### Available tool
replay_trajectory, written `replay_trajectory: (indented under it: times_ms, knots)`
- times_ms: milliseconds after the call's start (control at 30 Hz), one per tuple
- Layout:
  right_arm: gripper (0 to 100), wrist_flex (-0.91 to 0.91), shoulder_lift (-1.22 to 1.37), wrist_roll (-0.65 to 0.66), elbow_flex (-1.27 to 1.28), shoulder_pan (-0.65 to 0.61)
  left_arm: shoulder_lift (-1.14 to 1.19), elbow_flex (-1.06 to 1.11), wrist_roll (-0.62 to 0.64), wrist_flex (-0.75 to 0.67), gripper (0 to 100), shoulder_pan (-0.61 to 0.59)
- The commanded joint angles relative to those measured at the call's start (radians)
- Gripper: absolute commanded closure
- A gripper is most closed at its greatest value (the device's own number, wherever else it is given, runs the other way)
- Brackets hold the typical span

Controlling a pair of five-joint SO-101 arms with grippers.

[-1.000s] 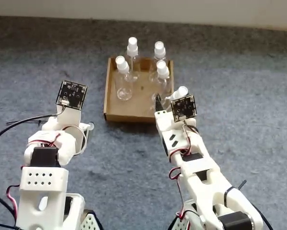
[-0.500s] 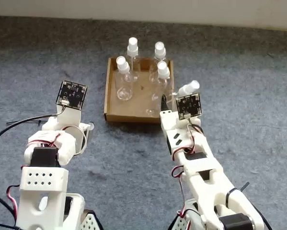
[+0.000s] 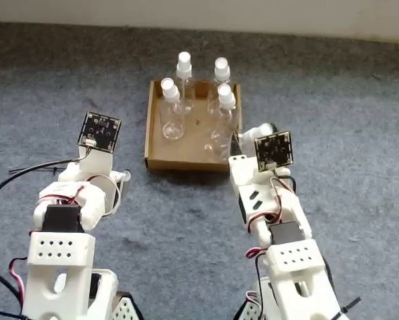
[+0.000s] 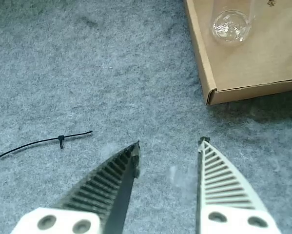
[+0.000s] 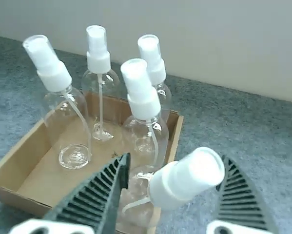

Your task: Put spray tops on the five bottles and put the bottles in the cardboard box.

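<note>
Shows, at far left, a loose black cable tie on the grey surface, well apart from the left hand, parked low with jaws spread and nothing between them, just off the near left corner of the cardboard box. Finds four bottles upright in that box, all fitted with spray tops. Catches the fifth bottle at the box's near right corner, tilted, base apparently inside the wall, spray top leaning out between the wide-open jaws of the right hand; contact with either jaw hard to tell. Looks close to finished, yet far from safe. Could end with the leaning bottle tipping out over the low wall onto the surface, if left unsupported at that angle. Could equally end with the cap snagged by a jaw on any pull-back and the bottle dragged along, or shoved into the nearest upright neighbour just beside it, with more than one bottle toppled
</note>
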Motion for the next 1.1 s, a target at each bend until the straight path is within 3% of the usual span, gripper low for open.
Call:
replay_trajectory:
  times_ms: [0,267,433,667,1067]
  knots:
    - [76.4,0.094,-0.134,0.008,-0.021,-0.012,-0.01,-0.004,0.011,-0.014,82,-0.005]
    - [76.4,0.484,-0.231,0.006,-0.294,0.139,-0.01,-0.004,0.011,-0.015,82,-0.005]
    - [76.4,0.507,-0.229,0.009,-0.346,0.084,-0.01,-0.004,0.011,-0.014,82,-0.005]
    - [76.4,0.522,-0.231,0.011,-0.306,0.108,-0.01,-0.004,0.011,-0.014,82,-0.005]
    - [76.4,0.842,-0.232,0.02,-0.317,0.137,-0.01,-0.004,0.011,-0.014,82,-0.005]
